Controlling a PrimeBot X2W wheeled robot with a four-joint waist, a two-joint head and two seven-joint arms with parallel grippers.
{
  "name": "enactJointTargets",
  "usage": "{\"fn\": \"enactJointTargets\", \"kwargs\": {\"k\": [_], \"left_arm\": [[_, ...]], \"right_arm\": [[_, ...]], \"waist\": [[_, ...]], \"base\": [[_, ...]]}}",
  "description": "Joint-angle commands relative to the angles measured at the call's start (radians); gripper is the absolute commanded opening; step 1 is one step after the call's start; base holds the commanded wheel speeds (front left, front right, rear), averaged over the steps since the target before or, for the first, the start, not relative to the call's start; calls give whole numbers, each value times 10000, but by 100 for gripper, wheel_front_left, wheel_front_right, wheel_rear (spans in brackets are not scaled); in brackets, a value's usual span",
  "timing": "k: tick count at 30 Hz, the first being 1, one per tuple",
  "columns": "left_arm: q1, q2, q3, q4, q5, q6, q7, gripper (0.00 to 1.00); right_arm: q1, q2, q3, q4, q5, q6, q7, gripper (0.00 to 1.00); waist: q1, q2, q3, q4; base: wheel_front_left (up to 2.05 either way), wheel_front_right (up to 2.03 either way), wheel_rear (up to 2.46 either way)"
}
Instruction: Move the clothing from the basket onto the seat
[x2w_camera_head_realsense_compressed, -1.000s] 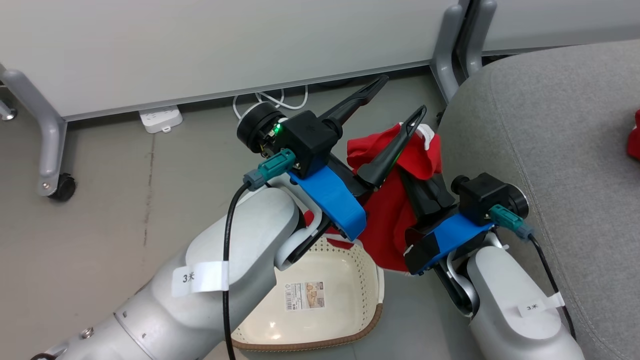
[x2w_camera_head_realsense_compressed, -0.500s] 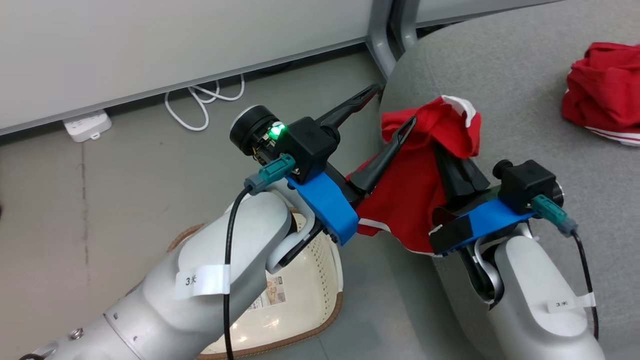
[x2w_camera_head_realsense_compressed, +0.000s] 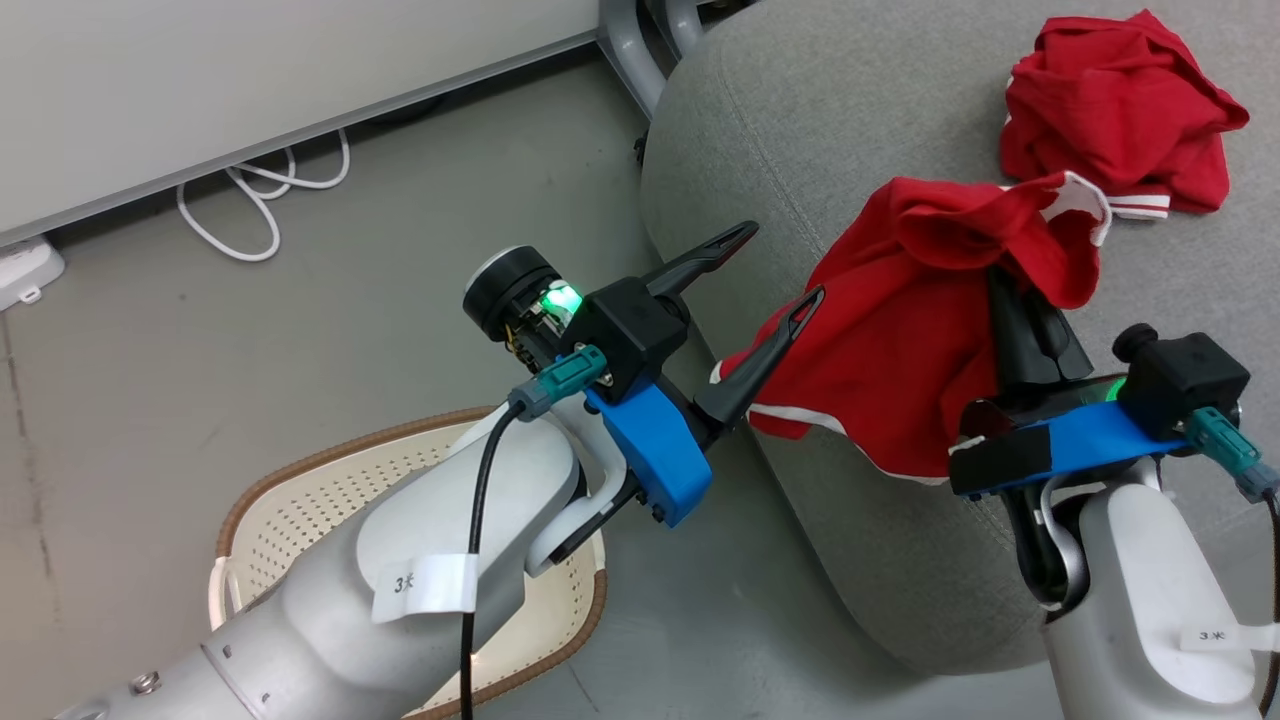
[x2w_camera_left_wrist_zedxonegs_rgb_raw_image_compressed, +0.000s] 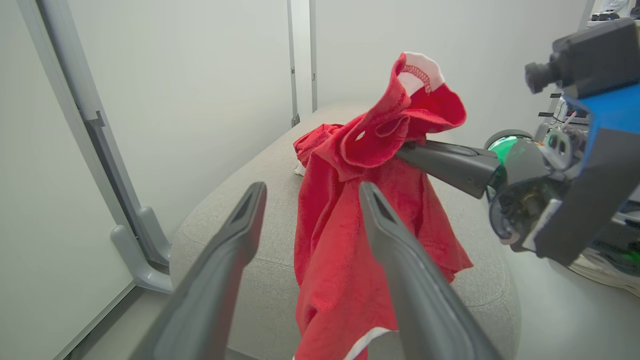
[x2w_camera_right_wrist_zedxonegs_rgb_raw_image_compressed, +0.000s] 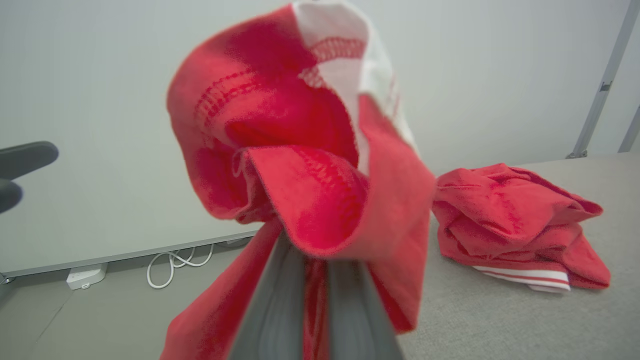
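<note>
My right gripper (x2w_camera_head_realsense_compressed: 1010, 300) is shut on a red garment with white trim (x2w_camera_head_realsense_compressed: 920, 300), which hangs over the near edge of the grey seat (x2w_camera_head_realsense_compressed: 800, 130). The cloth bunches over the fingertips (x2w_camera_right_wrist_zedxonegs_rgb_raw_image_compressed: 310, 240) and drapes down (x2w_camera_left_wrist_zedxonegs_rgb_raw_image_compressed: 345, 240). A second red garment (x2w_camera_head_realsense_compressed: 1110, 110) lies crumpled on the seat further back (x2w_camera_right_wrist_zedxonegs_rgb_raw_image_compressed: 515, 220). My left gripper (x2w_camera_head_realsense_compressed: 782, 265) is open beside the hanging cloth, with nothing between its fingers (x2w_camera_left_wrist_zedxonegs_rgb_raw_image_compressed: 312, 190). The cream basket (x2w_camera_head_realsense_compressed: 250, 490) sits on the floor at lower left, partly hidden by my left arm, and its visible part holds no clothing.
A white panel wall with grey metal legs (x2w_camera_head_realsense_compressed: 630, 40) stands behind the seat. A white cable (x2w_camera_head_realsense_compressed: 260, 190) and a power strip (x2w_camera_head_realsense_compressed: 25, 270) lie on the grey floor by the wall.
The head view has swung right, towards the seat. My right gripper has carried the red garment from beside the seat to over its edge. The left gripper stays open.
</note>
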Motion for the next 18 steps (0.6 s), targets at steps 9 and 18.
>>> {"fn": "enactJointTargets", "kwargs": {"k": [9,18], "left_arm": [[103,113,-247,-116,181,85,86,100],[-1,121,-322,-233,246,195,-9,100]], "right_arm": [[616,7,-751,-513,-152,3,-9,0],[364,5,-791,-655,-165,3,-10,0]], "waist": [[0,-1,349,-487],[0,-1,505,-323]], "base": [[0,0,0],[0,0,0]]}}
